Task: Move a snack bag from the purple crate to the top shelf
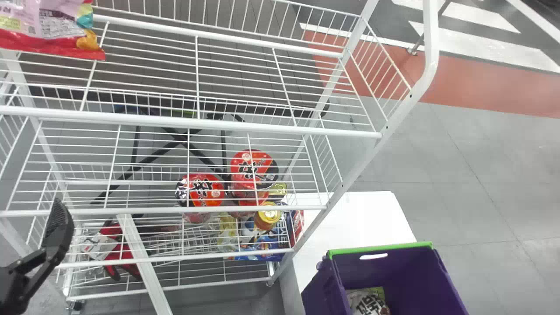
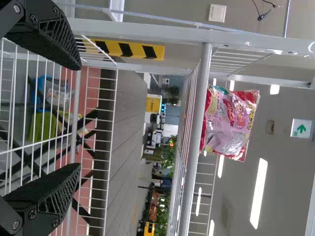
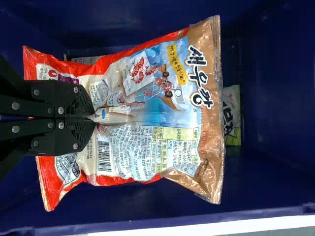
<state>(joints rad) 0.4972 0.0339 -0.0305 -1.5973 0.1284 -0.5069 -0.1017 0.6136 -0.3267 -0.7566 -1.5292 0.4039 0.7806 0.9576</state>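
Observation:
Inside the purple crate (image 1: pixel 420 280), my right gripper (image 3: pixel 93 119) is shut on a red, tan and blue snack bag (image 3: pixel 152 113), pinching its middle near one end. Another snack bag (image 1: pixel 367 302) lies on the crate floor, partly covered by the held one in the right wrist view. At the lower left of the head view, my left gripper (image 1: pixel 57 232) is beside the rack; its fingers stand wide apart with nothing between them in the left wrist view (image 2: pixel 78 116). The top shelf (image 1: pixel 227 81) holds a pink and red snack bag (image 1: pixel 48 26) at its left end.
Red cup noodles (image 1: pixel 200 190) and colourful packages (image 1: pixel 262 245) stand on the lower shelves, with a red and white item (image 1: pixel 103 247) at left. The crate rests on a white table (image 1: pixel 354 218) right of the rack, whose slanted white post (image 1: pixel 363 162) rises beside it.

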